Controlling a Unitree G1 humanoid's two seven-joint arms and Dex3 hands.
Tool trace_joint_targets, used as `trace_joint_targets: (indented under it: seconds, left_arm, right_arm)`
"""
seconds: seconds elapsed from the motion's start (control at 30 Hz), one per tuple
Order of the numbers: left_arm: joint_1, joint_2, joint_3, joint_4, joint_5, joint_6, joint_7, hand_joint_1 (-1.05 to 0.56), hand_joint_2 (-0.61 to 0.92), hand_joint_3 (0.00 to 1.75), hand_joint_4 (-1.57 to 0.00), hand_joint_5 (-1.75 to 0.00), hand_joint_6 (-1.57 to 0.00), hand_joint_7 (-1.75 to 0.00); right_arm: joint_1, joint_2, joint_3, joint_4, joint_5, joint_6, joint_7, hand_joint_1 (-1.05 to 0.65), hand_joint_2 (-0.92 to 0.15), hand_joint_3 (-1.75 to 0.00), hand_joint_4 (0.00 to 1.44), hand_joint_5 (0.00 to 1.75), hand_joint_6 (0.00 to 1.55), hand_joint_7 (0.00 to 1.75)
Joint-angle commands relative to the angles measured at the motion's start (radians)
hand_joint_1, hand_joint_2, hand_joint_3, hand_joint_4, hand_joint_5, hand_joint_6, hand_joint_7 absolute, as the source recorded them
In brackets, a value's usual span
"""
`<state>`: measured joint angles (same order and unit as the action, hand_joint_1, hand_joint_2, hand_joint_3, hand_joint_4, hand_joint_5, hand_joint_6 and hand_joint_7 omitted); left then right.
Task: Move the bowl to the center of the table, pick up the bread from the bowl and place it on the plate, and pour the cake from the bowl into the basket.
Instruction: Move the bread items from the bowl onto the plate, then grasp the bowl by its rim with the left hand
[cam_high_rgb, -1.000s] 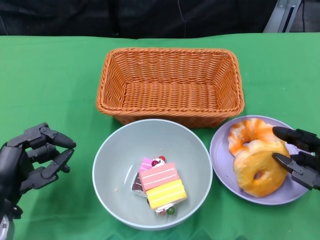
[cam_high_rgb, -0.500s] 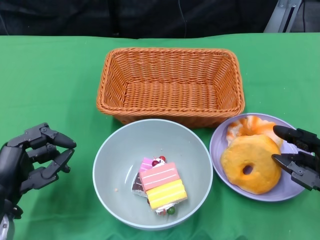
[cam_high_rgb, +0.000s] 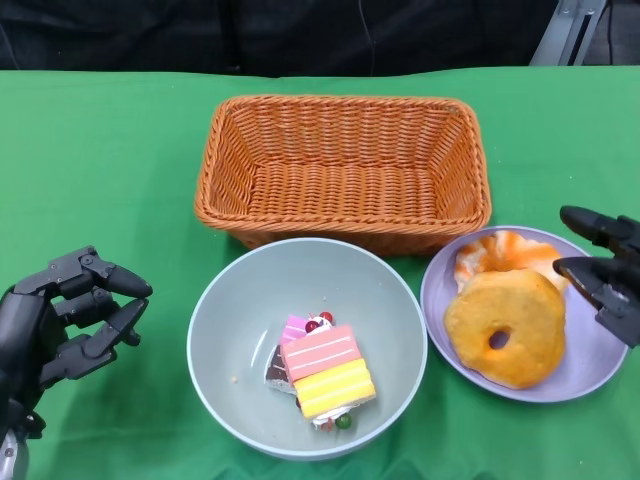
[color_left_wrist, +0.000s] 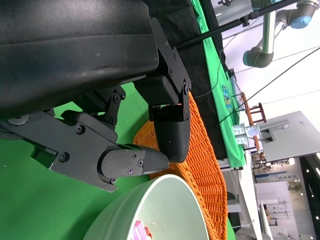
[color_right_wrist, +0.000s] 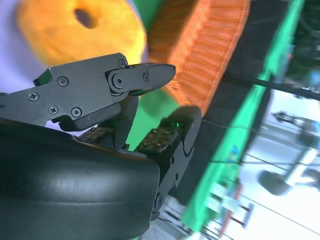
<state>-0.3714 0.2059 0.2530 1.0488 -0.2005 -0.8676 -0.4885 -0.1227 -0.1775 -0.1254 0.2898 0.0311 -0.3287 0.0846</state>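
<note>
Bread (cam_high_rgb: 505, 327) lay flat on the plate (cam_high_rgb: 594, 361) near the table's right edge. Right hand (cam_high_rgb: 603, 273) hovered beside it, fingers apart, empty. Cake (cam_high_rgb: 320, 373) sat in the bowl (cam_high_rgb: 240, 331) in front of the basket (cam_high_rgb: 343, 170). Left hand (cam_high_rgb: 60, 321) was shut, empty.

Counter (cam_high_rgb: 110, 130): covered in green cloth. Black drape (cam_high_rgb: 300, 35): hung along the far edge. Grey metal frame (cam_high_rgb: 560, 30): far right corner. Room beyond, left wrist view: bright, white-walled; grey robot arm (color_left_wrist: 260, 52); wooden chair (color_left_wrist: 252, 112).
</note>
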Motion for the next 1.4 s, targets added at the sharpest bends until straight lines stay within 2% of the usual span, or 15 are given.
trace_joint_targets:
  seconds: [0.03,0.1,0.2,0.27,0.33,0.4,0.67,0.9,1.07,1.17,1.4]
  left_arm:
    - [0.007,0.021,0.006,0.007,0.002,-0.006,0.007,-0.27,0.83,0.50,-0.79,-1.56,-0.85,-1.17]
    - [0.006,0.023,0.005,0.008,0.002,-0.008,0.003,-0.27,0.84,0.51,-0.79,-1.56,-0.84,-1.16]
    - [0.006,0.025,0.006,0.011,0.001,-0.011,-0.002,-0.27,0.84,0.51,-0.79,-1.56,-0.84,-1.16]
    - [0.007,0.027,0.005,0.011,0.004,-0.012,-0.001,-0.27,0.84,0.50,-0.79,-1.56,-0.84,-1.16]
    - [0.008,0.027,0.004,0.011,0.004,-0.011,-0.002,-0.27,0.85,0.50,-0.79,-1.57,-0.84,-1.16]
    - [0.010,0.024,0.005,0.008,0.001,-0.007,-0.004,-0.27,0.84,0.49,-0.79,-1.57,-0.84,-1.16]
    - [0.015,0.033,0.007,0.011,-0.001,-0.017,-0.016,-0.26,0.85,0.49,-0.78,-1.57,-0.84,-1.16]
    - [0.020,0.040,0.012,0.021,-0.004,-0.030,-0.028,-0.27,0.86,0.46,-0.80,-1.55,-0.85,-1.14]
    - [0.023,0.041,0.013,0.024,-0.013,-0.035,-0.045,-0.27,0.87,0.46,-0.80,-1.54,-0.84,-1.14]
    - [0.027,0.044,0.014,0.024,-0.014,-0.028,-0.048,-0.27,0.87,0.45,-0.80,-1.54,-0.85,-1.14]
    - [0.029,0.042,0.022,0.023,-0.015,-0.030,-0.048,-0.27,0.88,0.44,-0.81,-1.54,-0.85,-1.14]
  right_arm:
    - [0.026,0.018,-0.033,-0.046,0.069,-0.050,0.018,-0.19,-0.92,-0.24,0.65,1.08,0.96,0.20]
    - [0.034,0.026,-0.037,-0.065,0.083,-0.062,0.023,-0.18,-0.91,-0.27,0.68,1.19,0.99,0.33]
    - [0.053,0.032,-0.035,-0.105,0.071,-0.098,0.013,-0.13,-0.86,-0.44,0.73,1.30,0.85,0.78]
    - [0.064,0.030,-0.033,-0.124,0.056,-0.138,0.012,-0.08,-0.82,-0.57,0.76,1.36,0.79,0.97]
    - [0.068,0.020,-0.030,-0.112,0.042,-0.202,0.026,-0.04,-0.78,-0.68,0.76,1.43,0.75,1.10]
    - [0.066,0.014,-0.028,-0.083,0.028,-0.262,0.033,-0.03,-0.76,-0.70,0.73,1.48,0.72,1.18]
    - [0.059,0.029,-0.027,0.019,-0.011,-0.402,0.016,-0.02,-0.74,-0.71,0.72,1.51,0.71,1.22]
    - [0.041,0.042,-0.016,0.077,0.016,-0.509,0.028,-0.02,-0.72,-0.74,0.72,1.52,0.70,1.26]
    - [0.045,0.054,-0.013,0.063,0.041,-0.519,0.035,-0.02,-0.67,-0.86,0.71,1.56,0.69,1.30]
    - [0.050,0.067,-0.007,0.047,0.102,-0.520,0.064,0.00,-0.63,-0.95,0.72,1.56,0.70,1.29]
    - [0.079,0.087,0.010,-0.054,0.229,-0.461,0.134,0.01,-0.69,-0.92,0.69,1.60,0.68,1.30]
